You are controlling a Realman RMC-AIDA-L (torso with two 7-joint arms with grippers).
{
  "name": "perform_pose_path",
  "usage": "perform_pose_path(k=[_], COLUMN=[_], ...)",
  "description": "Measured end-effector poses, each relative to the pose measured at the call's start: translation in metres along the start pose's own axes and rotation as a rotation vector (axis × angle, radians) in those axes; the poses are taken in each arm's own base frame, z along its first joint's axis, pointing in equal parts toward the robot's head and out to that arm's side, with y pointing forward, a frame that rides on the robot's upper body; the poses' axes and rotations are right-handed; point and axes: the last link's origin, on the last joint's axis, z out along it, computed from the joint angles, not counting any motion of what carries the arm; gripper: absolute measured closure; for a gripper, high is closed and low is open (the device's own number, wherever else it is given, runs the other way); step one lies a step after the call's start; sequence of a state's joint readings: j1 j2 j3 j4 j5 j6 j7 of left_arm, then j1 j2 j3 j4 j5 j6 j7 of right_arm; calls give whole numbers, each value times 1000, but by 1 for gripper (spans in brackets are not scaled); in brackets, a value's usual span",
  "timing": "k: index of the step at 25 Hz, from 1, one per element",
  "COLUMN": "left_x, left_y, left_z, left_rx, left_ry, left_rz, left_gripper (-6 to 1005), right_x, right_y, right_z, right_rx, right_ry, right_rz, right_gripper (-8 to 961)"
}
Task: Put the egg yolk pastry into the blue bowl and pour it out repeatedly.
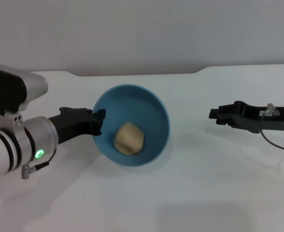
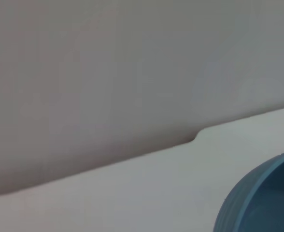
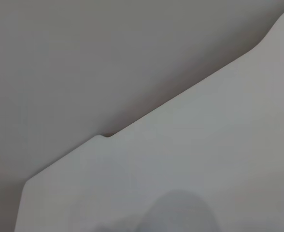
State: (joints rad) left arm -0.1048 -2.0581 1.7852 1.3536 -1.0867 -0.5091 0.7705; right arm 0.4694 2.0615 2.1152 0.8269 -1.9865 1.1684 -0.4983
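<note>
The blue bowl (image 1: 147,104) is lifted off the white table and tipped, its mouth facing the camera and to the right. The egg yolk pastry (image 1: 129,138), a pale tan lump, lies inside against the lower wall. My left gripper (image 1: 97,122) is shut on the bowl's left rim. In the left wrist view only an edge of the blue bowl (image 2: 262,198) shows. My right gripper (image 1: 218,114) hovers over the table far to the right of the bowl, holding nothing.
The white table (image 1: 205,193) spreads under both arms, with a grey wall behind its far edge (image 1: 200,71). The bowl's faint shadow falls on the table below it.
</note>
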Motion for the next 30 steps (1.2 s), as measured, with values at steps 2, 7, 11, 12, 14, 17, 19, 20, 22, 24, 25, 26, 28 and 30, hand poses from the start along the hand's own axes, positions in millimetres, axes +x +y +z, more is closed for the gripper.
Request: perform_pose_path(k=[2, 7, 11, 12, 14, 17, 19, 20, 22, 24, 25, 26, 28, 30], left_x=[-1, -7, -9, -10, -13, -16, -17, -20, -25, -29, -29, -30, -33, -36], left_y=[6, 24, 36, 41, 49, 63, 67, 71, 78, 85, 87, 89, 91, 93], left_z=[-3, -9, -12, -13, -15, -19, -22, -23, -24, -24, -25, -26, -27, -29], left_rx=[22, 75, 99, 111, 132, 174, 206, 218, 238, 250, 257, 261, 269, 273], left_ry=[33, 122, 168, 187, 220, 290, 336, 359, 398, 436, 457, 472, 510, 557], left_rz=[15, 68, 94, 108, 139, 188, 196, 204, 231, 264, 271, 269, 261, 259], left_gripper=[1001, 1001, 1001, 1000, 1000, 1000, 1000, 1000, 1000, 1000, 1000, 1000, 1000, 1000], right_x=[0, 0, -1, -1, -2, -3, -4, -4, -5, -5, -6, -6, -7, -8], right_y=[-1, -2, -2, -3, -3, -5, -6, -6, -6, -6, -7, -7, -7, -7], right_z=[0, 1, 0, 0, -1, -2, -3, -3, -3, -4, -4, -4, -5, -6], right_rx=[3, 7, 9, 10, 10, 9, 9, 9, 11, 12, 13, 14, 16, 18], right_ry=[-4, -7, -8, -9, -11, -22, -26, -27, -28, -30, -31, -32, -33, -35], right_rz=[1, 5, 4, 3, 0, 1, 2, 2, 1, -1, -2, -2, -4, -6], right_gripper=[696, 696, 697, 697, 697, 697, 697, 697, 697, 697, 697, 697, 697, 697])
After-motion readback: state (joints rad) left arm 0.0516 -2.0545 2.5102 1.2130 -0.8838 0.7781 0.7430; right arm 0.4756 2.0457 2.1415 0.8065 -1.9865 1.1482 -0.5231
